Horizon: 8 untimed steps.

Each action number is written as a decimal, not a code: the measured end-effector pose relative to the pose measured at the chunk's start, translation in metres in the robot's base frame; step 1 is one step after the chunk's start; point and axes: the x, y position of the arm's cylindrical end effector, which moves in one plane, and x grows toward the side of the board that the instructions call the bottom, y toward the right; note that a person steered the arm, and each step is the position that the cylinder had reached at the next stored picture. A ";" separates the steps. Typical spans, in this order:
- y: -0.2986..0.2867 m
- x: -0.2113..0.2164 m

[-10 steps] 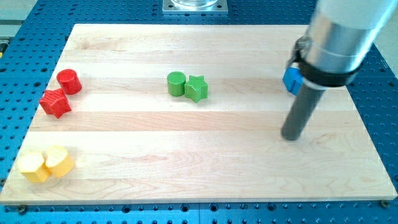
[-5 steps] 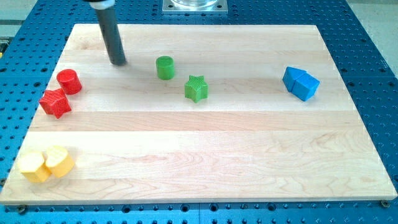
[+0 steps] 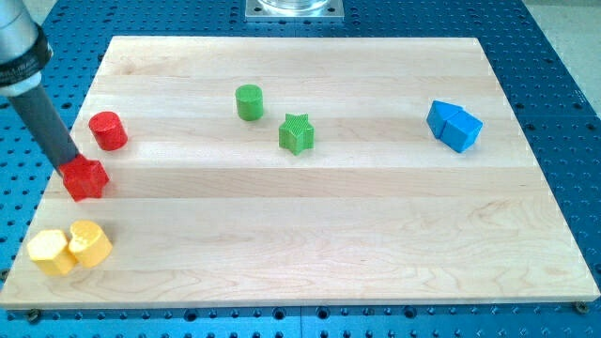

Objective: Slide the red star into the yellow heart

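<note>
My tip (image 3: 69, 163) at view's left edge of desk (image 3: 310, 244), touching top-left of red star (image 3: 85, 178). No gripper on rod. Yellow heart (image 3: 90, 243) below star, apart, touching second yellow block (image 3: 48, 252). Red cylinder (image 3: 108, 130) just above star.

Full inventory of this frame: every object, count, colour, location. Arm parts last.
red star: 1, red, view's left edge, above the yellow pair
red cylinder: 1, red, upper left, apart from the star
yellow heart: 1, yellow, bottom left
yellow block: 1, yellow, shape unclear, touching the heart's left side
green cylinder: 1, green, upper centre
green star: 1, green, lower right of the cylinder, apart
blue blocks: 2, blue, touching, view's right
wooden board: 1, light wood, on blue pegboard
my tip: 1, dark rod, at the red star's upper-left edge
</note>
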 end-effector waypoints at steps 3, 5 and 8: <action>0.003 -0.023; -0.009 0.007; -0.002 -0.011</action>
